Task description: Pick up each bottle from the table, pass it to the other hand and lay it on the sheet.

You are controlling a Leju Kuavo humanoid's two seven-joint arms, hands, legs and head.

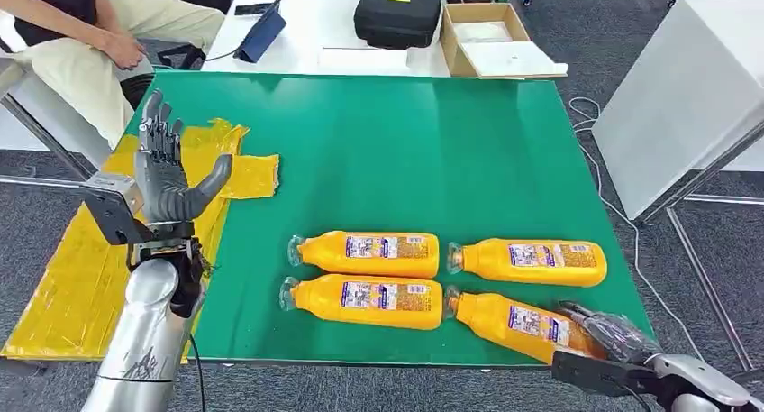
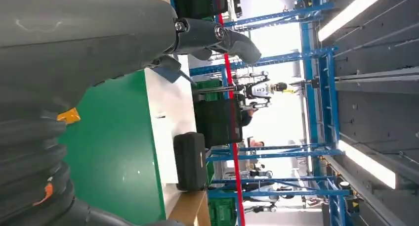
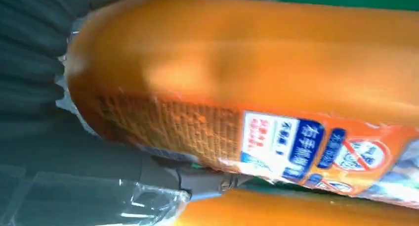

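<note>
Four orange bottles lay on their sides on the green table (image 1: 405, 141) in the lower middle of the head view, none yet on the yellow sheet (image 1: 81, 277) draped over the table's left edge. The upper-left bottle (image 1: 365, 253) and lower-left bottle (image 1: 360, 301) lay side by side, caps pointing left; the upper-right bottle (image 1: 527, 260) lay just beside them to the right.

The right hand (image 1: 613, 335), at the lower right of the frame, had its dark fingers over the base end of the lower-right bottle (image 1: 513, 322), which lay at a slant. In the right wrist view that bottle (image 3: 237, 82) sat close against the palm, though whether the fingers had clenched fully could not be told from the pictures. The bottle appeared to rest on the table, not lifted.

The left hand (image 1: 167, 173) stood raised at the left of the frame, palm upright, fingers spread and holding nothing, above the sheet's inner edge and well apart from the bottles.

A seated person (image 1: 99, 33) showed at the upper left beyond the table; a black case (image 1: 396, 15) and a cardboard box (image 1: 491, 42) sat on a white table behind.

By this evidence the task stood at its very start: the first pick-up was under way, with the hand-over and all four placements left.
</note>
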